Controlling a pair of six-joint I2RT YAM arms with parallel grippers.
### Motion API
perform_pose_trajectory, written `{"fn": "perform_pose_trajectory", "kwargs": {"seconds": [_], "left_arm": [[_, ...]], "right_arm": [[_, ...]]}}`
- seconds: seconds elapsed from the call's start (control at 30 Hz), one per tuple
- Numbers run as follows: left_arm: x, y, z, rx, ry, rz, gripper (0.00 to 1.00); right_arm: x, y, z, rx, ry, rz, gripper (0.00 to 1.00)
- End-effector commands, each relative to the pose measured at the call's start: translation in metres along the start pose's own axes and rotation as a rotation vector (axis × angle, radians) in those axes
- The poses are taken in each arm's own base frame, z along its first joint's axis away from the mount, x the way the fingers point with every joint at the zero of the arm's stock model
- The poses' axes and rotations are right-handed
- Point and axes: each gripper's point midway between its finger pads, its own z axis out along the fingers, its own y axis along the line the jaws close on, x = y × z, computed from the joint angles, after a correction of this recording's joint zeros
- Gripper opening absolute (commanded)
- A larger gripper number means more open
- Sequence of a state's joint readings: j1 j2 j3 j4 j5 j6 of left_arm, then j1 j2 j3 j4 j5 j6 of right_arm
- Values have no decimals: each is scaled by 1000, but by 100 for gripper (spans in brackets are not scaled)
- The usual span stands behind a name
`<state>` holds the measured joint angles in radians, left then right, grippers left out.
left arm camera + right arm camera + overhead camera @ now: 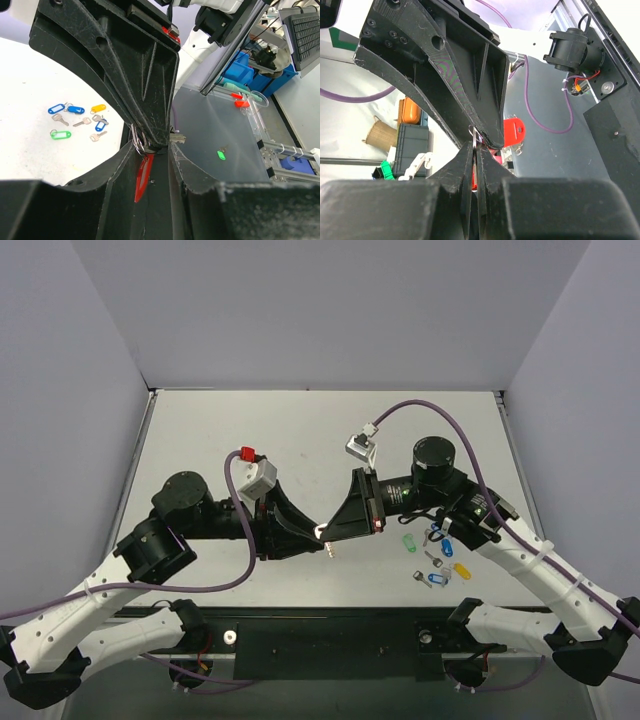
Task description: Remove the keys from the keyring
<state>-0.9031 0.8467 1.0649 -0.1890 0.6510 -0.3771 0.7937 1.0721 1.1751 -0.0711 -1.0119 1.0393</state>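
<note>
My two grippers meet tip to tip above the middle of the table [300,430]. The left gripper [315,533] [149,149] is closing on the red tag [141,175], which lies edge-on between its fingers. The thin split ring [136,141] sticks out at the tag's far end. The right gripper [328,532] [476,147] is shut on that ring [477,132], seen as a thin metal edge between its fingers. The tiny silvery key [177,139] juts out beside the right fingertips and shows in the top view [330,549]. How key and ring join is hidden.
Loose tags and keys lie right of the grippers: a green tag [408,542] [60,134], blue tags [446,547] [56,108] and a yellow tag [461,569] [98,107]. Purple cables loop from both wrists. Grey walls enclose the table.
</note>
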Motion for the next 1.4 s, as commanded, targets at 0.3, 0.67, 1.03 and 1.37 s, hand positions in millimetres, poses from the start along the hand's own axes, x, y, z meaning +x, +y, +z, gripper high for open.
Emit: {"fn": "perform_pose_trajectory", "kwargs": {"seconds": [0.3,0.67,1.03,1.37], "left_arm": [[-27,-17,-9,13,-61,41,7],[-32,-22,-8,31,-86,-15,5],[-23,-13,4,7,-58,-203,0],[-8,3,5,-99,19,-296,0]], "right_arm": [[28,0,-13,2,93,-85,0],[39,-5,-10,26,117,-165,0],[33,-2,-14,43,62,-274,0],[33,-5,-20,99,53,-296,0]]}}
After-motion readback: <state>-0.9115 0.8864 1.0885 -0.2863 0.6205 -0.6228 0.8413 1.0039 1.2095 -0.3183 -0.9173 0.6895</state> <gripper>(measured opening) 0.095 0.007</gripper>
